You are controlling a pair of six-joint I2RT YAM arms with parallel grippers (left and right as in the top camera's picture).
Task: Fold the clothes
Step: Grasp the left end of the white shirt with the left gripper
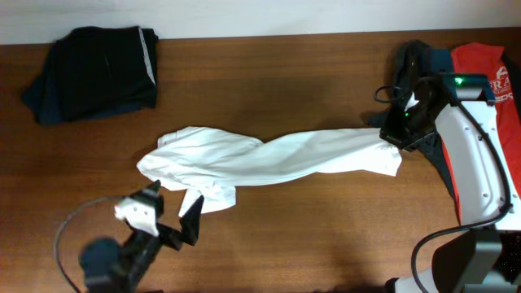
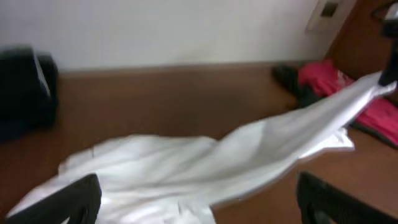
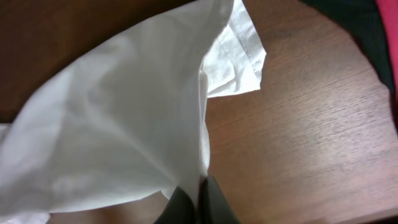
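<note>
Just one white shirt point(image 1: 269, 159); right gripper point(image 3: 200, 190) pinches it.

From high up I am looking straight down at the whole surface point(image 1: 326, 220). My left wrist view is facing low toward the wall point(image 2: 155, 31); my right is peering down close. All are showing the white shirt point(image 1: 277, 159).

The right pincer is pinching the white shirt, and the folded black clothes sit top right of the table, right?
Not quite. The right pincer does pinch the white shirt, but the overhead view shows the folded black clothes at top left, not top right.
</note>
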